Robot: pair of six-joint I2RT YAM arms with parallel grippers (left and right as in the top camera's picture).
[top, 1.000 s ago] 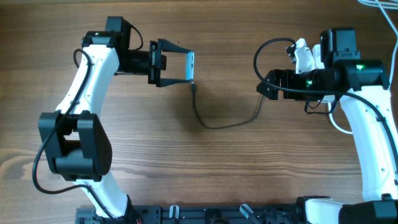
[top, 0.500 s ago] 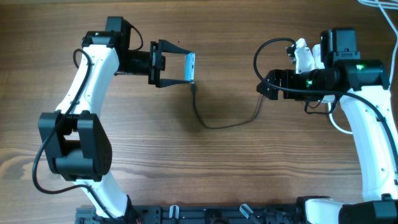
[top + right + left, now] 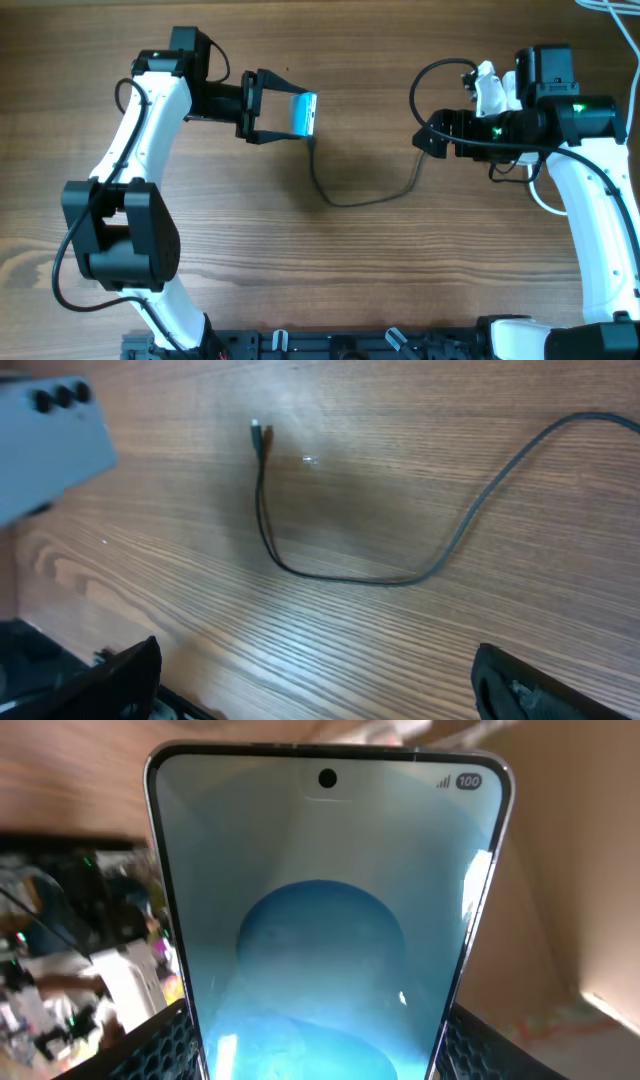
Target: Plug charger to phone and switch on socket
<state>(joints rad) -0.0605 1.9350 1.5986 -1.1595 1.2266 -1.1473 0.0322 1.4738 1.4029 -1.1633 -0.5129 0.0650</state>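
Left fingers (image 3: 150,1050) clenched on a small rectangular phone with a lit blue-teal screen (image 3: 304,113), one finger on each long edge. The phone is held off the brown wood-grain worktop (image 3: 350,290), screen facing the wrist camera. Thin black charger cable (image 3: 360,203) lies loose on the worktop. Its small plug tip (image 3: 257,430) sits just beside the lower left finger, near the phone's end but apart from it, not plugged in. From there the cable curves away, sweeps across and loops up past the right fingers (image 3: 120,680). Right fingers spread apart, nothing between them, hovering near the cable's far bend. Left white-and-black arm (image 3: 140,120) reaches forward then bends inward; right arm (image 3: 590,200) mirrors it, pointing toward the left one. Behind the phone: blurred clutter on one side, plain beige surface on the other.
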